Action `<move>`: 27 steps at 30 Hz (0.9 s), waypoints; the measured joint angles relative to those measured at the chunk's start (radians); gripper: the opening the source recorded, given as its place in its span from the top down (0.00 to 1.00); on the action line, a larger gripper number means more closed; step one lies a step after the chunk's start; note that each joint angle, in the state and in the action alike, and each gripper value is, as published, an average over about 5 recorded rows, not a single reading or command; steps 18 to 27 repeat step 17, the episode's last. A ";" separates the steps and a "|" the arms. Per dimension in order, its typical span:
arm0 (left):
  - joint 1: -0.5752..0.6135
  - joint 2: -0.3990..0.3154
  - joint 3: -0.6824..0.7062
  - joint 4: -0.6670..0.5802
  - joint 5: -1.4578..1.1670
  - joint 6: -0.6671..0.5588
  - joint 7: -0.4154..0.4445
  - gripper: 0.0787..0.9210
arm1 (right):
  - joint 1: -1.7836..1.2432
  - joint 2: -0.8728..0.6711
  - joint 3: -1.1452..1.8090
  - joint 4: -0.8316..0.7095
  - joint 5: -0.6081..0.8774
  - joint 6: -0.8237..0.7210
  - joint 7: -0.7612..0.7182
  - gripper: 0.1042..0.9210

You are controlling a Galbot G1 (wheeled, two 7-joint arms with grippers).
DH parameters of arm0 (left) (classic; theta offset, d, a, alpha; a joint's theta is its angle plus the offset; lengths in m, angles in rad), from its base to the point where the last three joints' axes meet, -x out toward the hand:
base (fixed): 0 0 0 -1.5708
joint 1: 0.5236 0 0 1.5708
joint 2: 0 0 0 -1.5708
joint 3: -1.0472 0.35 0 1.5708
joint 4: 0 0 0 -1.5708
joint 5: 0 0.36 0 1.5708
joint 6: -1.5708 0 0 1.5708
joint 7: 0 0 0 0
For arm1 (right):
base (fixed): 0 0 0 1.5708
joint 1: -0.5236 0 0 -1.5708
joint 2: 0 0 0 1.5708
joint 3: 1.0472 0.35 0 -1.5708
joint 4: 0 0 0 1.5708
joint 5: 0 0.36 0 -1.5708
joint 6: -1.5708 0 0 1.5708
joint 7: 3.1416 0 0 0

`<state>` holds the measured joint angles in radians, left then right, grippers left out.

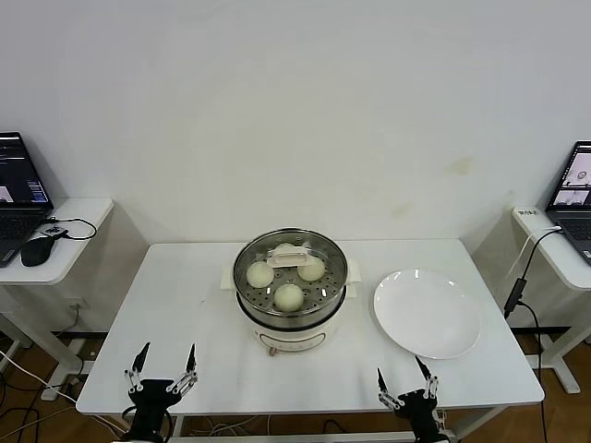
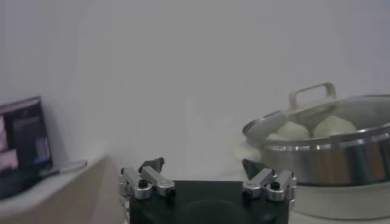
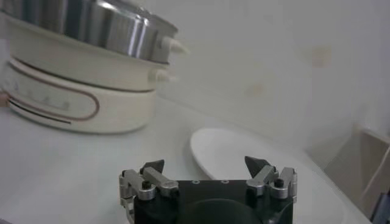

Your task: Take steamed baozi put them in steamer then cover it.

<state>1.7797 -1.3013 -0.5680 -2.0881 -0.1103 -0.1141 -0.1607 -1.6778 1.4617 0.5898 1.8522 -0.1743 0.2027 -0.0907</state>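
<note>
Head view: round shiny steel steamer (image 1: pixel 291 318) on cream-white base at centre of white table (image 1: pixel 185 305), round clear glass cover (image 1: pixel 290 267) with cream handle seated on top, smooth cream-white steamed baozi (image 1: pixel 289 296) visible inside through the glass. Flat white round plate (image 1: pixel 427 313) just beside steamer, bare. Left gripper (image 1: pixel 164 362) and right gripper (image 1: pixel 401 371) at near table edge, both spread wide, holding nothing.

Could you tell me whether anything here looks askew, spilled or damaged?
Nothing stands out: the clear glass lid sits level on the round steel steamer, cream-white buns inside, flat white plate bare beside it.
</note>
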 measured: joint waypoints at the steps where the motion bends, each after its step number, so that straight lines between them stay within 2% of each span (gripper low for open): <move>1: 0.007 0.000 -0.002 0.004 -0.009 -0.007 0.001 0.12 | -0.004 -0.002 -0.004 0.006 0.006 -0.002 -0.002 0.12; 11: 0.048 -0.008 -0.013 0.045 -0.059 -0.066 0.016 0.12 | -0.033 -0.017 -0.036 0.055 0.056 -0.030 -0.025 0.12; 27: 0.046 -0.015 -0.025 0.058 -0.074 -0.075 0.024 0.12 | -0.038 -0.018 -0.050 0.071 0.075 -0.049 -0.035 0.12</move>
